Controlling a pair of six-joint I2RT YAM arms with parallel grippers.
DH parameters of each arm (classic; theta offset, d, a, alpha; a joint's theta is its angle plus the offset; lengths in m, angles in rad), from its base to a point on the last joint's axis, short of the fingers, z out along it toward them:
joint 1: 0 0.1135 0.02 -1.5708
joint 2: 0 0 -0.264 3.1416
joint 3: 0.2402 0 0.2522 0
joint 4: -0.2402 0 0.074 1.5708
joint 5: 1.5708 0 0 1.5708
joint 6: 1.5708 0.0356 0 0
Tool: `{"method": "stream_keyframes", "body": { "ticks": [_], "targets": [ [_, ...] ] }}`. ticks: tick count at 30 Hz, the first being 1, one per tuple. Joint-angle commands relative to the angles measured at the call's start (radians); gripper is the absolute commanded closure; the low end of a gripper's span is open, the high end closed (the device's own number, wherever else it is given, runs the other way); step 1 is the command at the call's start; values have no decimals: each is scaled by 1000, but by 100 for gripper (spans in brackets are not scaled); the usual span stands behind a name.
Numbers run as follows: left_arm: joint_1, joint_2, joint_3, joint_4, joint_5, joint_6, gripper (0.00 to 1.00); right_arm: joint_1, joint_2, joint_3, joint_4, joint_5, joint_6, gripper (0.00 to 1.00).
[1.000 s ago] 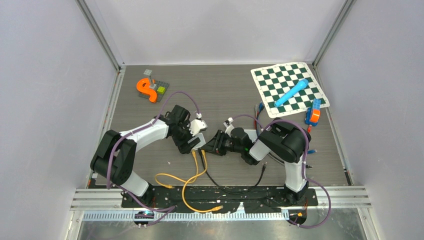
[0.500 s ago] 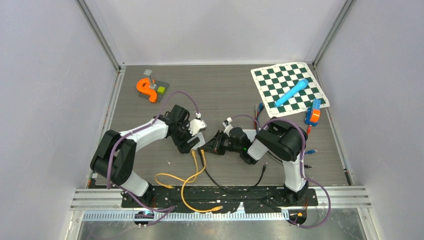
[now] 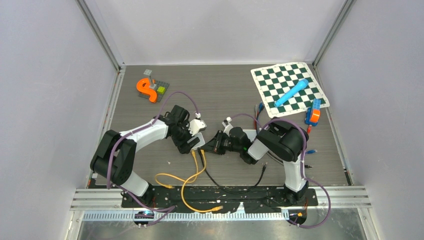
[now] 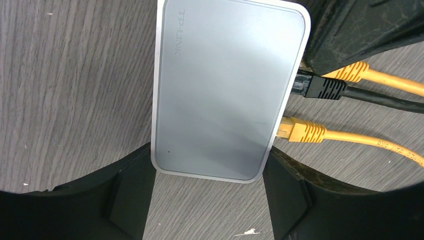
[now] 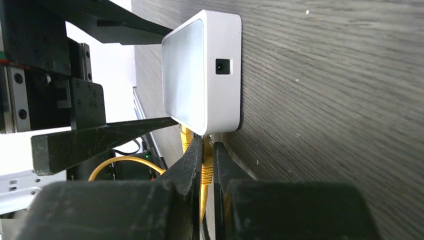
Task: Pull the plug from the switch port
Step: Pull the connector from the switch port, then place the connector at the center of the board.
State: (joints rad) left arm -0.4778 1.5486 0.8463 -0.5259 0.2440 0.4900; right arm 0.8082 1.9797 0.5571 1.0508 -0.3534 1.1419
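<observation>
A white TP-Link switch point(image 4: 225, 90) lies flat on the table at its middle point(image 3: 199, 139). My left gripper point(image 4: 209, 157) has one finger on each long side of it and is shut on it. Three plugs sit in its port side: a yellow plug point(image 4: 300, 132), a black plug point(image 4: 320, 89), and a second yellow plug point(image 4: 352, 72) partly under my right gripper's finger point(image 4: 350, 30). In the right wrist view my right gripper point(image 5: 207, 145) is shut on that yellow plug point(image 5: 206, 170), right at the switch point(image 5: 202, 70).
Yellow and black cables point(image 3: 190, 185) loop toward the table's near edge. A green chessboard mat point(image 3: 289, 89) with a blue cylinder point(image 3: 291, 92) lies at the back right, an orange-and-blue object point(image 3: 314, 112) beside it. An orange S-shaped piece point(image 3: 146, 89) sits at the back left.
</observation>
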Motion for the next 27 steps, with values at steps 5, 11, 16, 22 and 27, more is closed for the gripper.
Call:
{"method": "stream_keyframes", "body": {
  "ticks": [5, 11, 16, 22, 27],
  "targets": [
    [10, -18, 7, 39, -26, -37, 35, 19, -99, -29, -158, -55, -162, 95],
    [11, -32, 1, 42, -24, -38, 35, 29, -172, -77, -165, -42, -183, 95],
    [11, -53, -15, 48, -23, -36, 34, 29, -375, -57, -359, 47, -316, 95],
    [11, -76, -22, 54, -25, -37, 33, 27, -727, -16, -734, 241, -557, 95],
    [11, -90, -28, 61, -25, -39, 33, -8, -1039, 2, -957, 394, -699, 95]
  ]
}}
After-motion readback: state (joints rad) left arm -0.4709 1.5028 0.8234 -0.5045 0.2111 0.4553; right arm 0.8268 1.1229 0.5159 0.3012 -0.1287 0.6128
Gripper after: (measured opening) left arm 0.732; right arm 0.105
